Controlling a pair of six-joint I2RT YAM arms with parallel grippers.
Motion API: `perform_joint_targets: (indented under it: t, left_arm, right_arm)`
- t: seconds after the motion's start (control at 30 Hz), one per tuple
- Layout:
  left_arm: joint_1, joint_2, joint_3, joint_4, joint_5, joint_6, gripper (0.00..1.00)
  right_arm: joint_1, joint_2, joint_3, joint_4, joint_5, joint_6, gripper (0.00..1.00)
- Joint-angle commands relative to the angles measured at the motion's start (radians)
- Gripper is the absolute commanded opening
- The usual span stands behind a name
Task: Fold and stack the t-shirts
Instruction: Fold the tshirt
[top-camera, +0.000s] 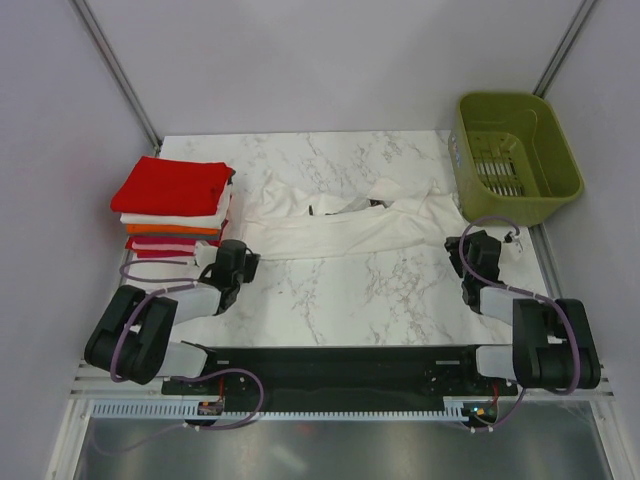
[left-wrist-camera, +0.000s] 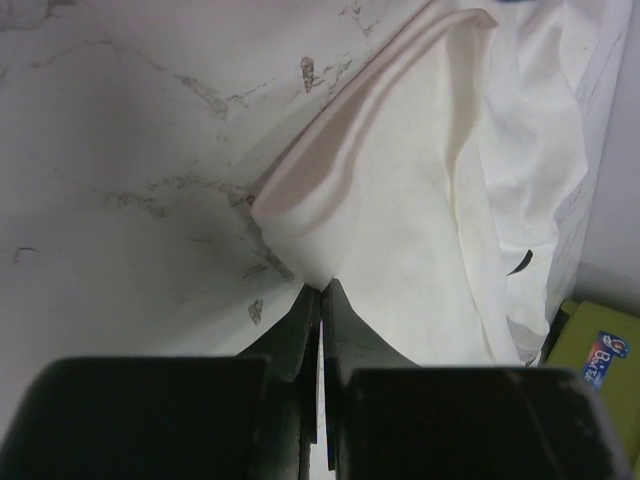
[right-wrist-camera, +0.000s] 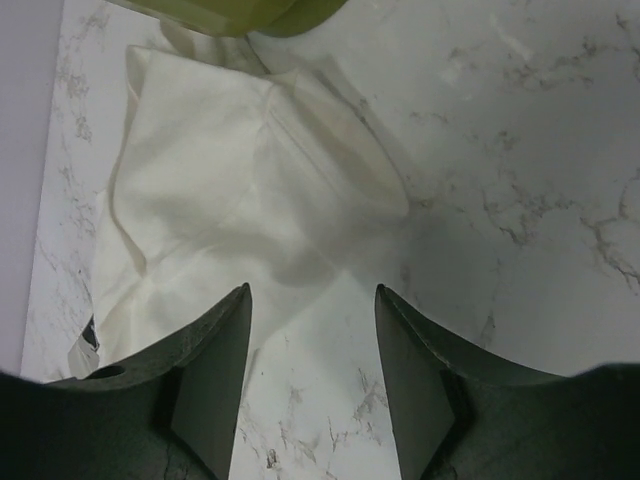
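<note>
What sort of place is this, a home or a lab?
Likely a robot lab cell: bare grey walls enclosing a marble-look table, robot arms bolted along its near edge, folded t-shirts.

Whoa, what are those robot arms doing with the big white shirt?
They are folding t-shirts. The left hand is pinched shut on one edge of the white t-shirt, which lies rumpled across the table. The right hand is open at the shirt's other end, not gripping it. A stack of folded t-shirts sits on the left, and a green basket stands far right.
</note>
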Motion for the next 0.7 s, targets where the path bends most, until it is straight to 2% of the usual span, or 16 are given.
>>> perform_joint_targets:
  t: [0.0,0.1,0.27,0.3,0.4,0.47,0.53,0.63,0.67]
  left_arm:
    - [0.016,-0.013,0.032,-0.022,-0.034,0.029,0.02]
    - [0.024,-0.009,0.035,-0.022,-0.023,0.029,0.02]
    - [0.058,-0.015,0.038,-0.023,0.003,0.050,0.02]
    - [0.065,-0.019,0.038,-0.026,0.016,0.054,0.02]
    - [0.096,-0.032,0.035,-0.026,0.041,0.069,0.02]
    - [0.118,-0.041,0.032,-0.033,0.050,0.080,0.02]
    - [0.130,-0.056,0.032,-0.040,0.056,0.093,0.02]
    - [0.144,-0.072,0.033,-0.054,0.056,0.110,0.02]
    - [0.145,-0.070,0.035,-0.056,0.058,0.112,0.02]
  right_arm:
    - [0.001,0.066,-0.006,0.120,-0.024,0.083,0.59]
    - [0.001,0.128,0.003,0.158,-0.018,0.107,0.57]
    - [-0.001,0.184,0.026,0.172,0.082,0.083,0.55]
    - [-0.004,0.210,0.031,0.179,0.094,0.078,0.52]
    - [-0.037,0.252,0.054,0.181,0.096,0.087,0.33]
    - [-0.070,0.252,0.066,0.181,0.089,0.084,0.29]
    - [-0.084,0.219,0.084,0.100,0.114,0.055,0.23]
    - [-0.099,0.145,0.109,0.008,0.177,-0.003,0.23]
    - [-0.100,0.128,0.102,-0.001,0.178,-0.012,0.27]
